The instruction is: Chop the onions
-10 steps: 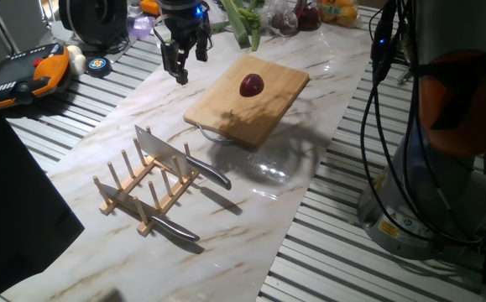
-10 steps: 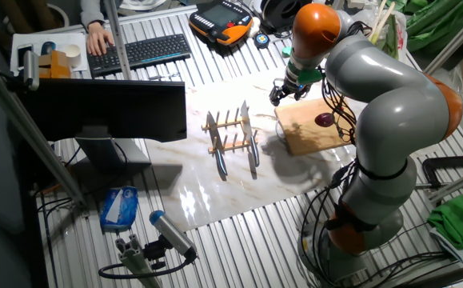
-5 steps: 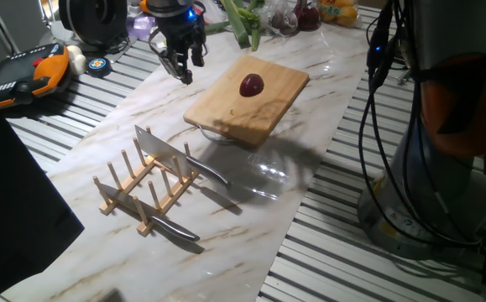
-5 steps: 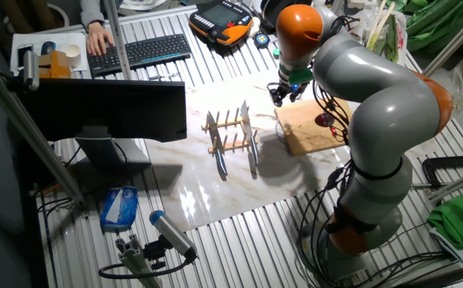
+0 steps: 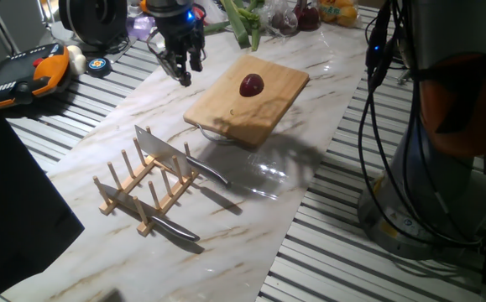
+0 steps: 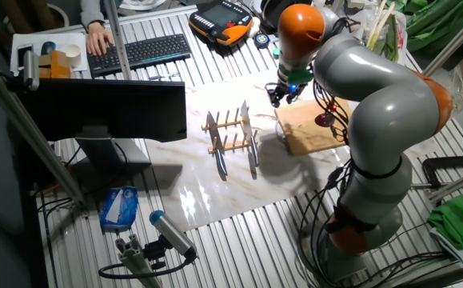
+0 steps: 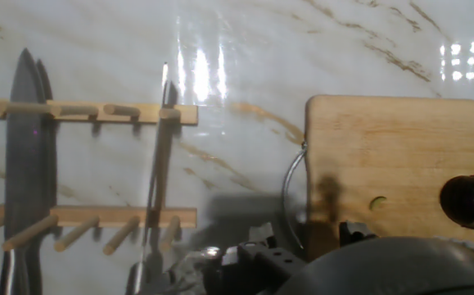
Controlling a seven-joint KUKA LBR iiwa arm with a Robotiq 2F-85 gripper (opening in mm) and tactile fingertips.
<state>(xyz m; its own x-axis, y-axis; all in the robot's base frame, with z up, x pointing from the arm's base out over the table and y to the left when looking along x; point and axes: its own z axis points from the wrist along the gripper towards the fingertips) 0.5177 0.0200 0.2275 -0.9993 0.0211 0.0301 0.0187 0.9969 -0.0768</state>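
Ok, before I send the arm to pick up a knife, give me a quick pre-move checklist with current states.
1. Onion whole and sitting on the cutting board: ok.
2. Cleaver standing upright in the wooden rack, handle free: ok.
3. Second knife lying at the rack's near end, reachable: ok.
4. Gripper empty, held above the marble past the board's far corner: ok.
5. Gripper open wide enough for a handle: ok.
6. Board steady: cannot tell; it seems to rest on the marble.
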